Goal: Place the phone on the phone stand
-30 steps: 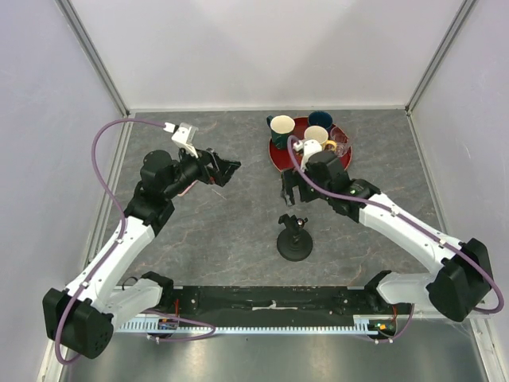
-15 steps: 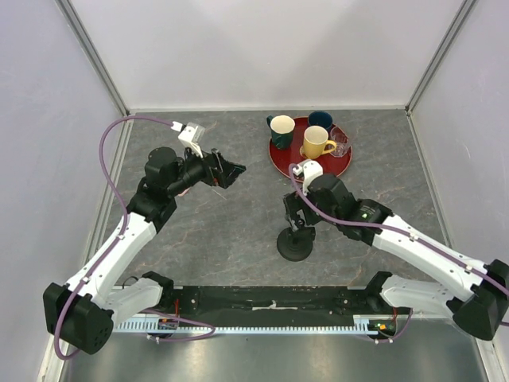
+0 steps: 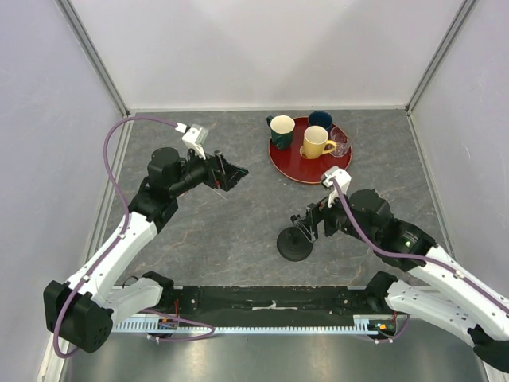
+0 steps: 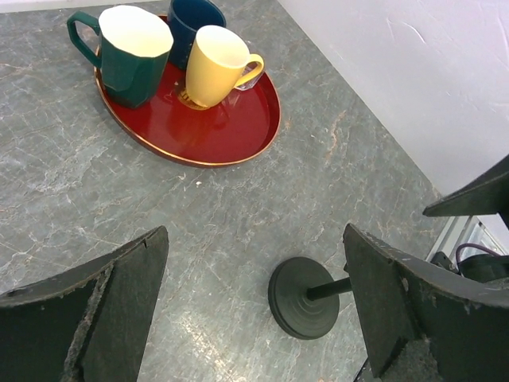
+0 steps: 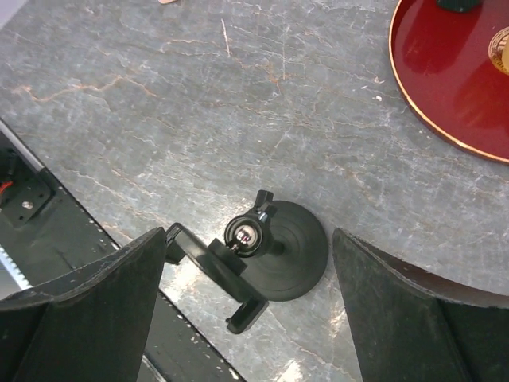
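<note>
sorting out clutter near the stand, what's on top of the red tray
Three mugs stand on the red tray: a green mug, a yellow mug and a dark blue mug, plus a small clear glass. The tray floor around them is partly bare.

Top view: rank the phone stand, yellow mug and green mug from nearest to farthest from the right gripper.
1. phone stand, right beside the right gripper, toward the near edge.
2. yellow mug, mid-tray.
3. green mug, tray's far-left edge.
</note>
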{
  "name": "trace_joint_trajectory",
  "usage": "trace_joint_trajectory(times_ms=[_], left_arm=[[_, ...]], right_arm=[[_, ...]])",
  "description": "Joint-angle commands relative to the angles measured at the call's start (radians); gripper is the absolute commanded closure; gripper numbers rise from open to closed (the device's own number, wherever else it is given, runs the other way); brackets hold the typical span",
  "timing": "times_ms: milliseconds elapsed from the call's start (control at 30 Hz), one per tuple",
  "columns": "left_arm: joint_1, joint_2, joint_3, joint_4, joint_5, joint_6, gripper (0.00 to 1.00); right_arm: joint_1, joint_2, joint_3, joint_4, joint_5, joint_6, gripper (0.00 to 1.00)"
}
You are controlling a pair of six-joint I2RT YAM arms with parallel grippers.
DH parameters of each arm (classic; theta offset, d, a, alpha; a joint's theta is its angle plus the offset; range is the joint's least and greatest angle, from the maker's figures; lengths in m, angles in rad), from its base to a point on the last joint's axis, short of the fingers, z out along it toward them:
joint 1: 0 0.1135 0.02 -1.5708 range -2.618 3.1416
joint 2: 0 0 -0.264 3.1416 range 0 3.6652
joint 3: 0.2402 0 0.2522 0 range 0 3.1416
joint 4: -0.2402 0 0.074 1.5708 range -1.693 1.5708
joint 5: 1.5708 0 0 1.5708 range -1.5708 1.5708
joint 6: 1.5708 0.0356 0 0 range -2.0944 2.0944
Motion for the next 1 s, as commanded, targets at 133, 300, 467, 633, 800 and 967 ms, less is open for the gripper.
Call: trace_joint_trajectory(times_ms=[133,300,467,633,800,967], left_arm=[[-0.015,0.023,0.047,0.011,0.044,-0.039,0.04],[-0.020,0.022,0.048,0.008,0.043,-0.036,0.04],[-0.020,0.022,0.048,0.008,0.047,-0.037,0.04],[-0.023,0.022,0.048,0.006,0.044,-0.037,0.05],[-0.029,0.025,0.050,0.005,0.043,-0.039,0.05],[-0.035,0.026,0.050,0.005,0.032,-0.033,0.05]], right_arm=[[0.004,0.005,0.004,-0.062,0.043,0.153,0.25],[0.003,0.008,0.011,-0.140,-0.017,0.206,0.35],[0.001,-0.038,0.021,-0.200,-0.005,0.247,0.35],[0.004,-0.040,0.019,-0.216,-0.077,0.261,0.32],[0.003,-0.030,0.007,-0.217,-0.091,0.259,0.28],[0.004,-0.018,-0.002,-0.181,-0.060,0.261,0.35]])
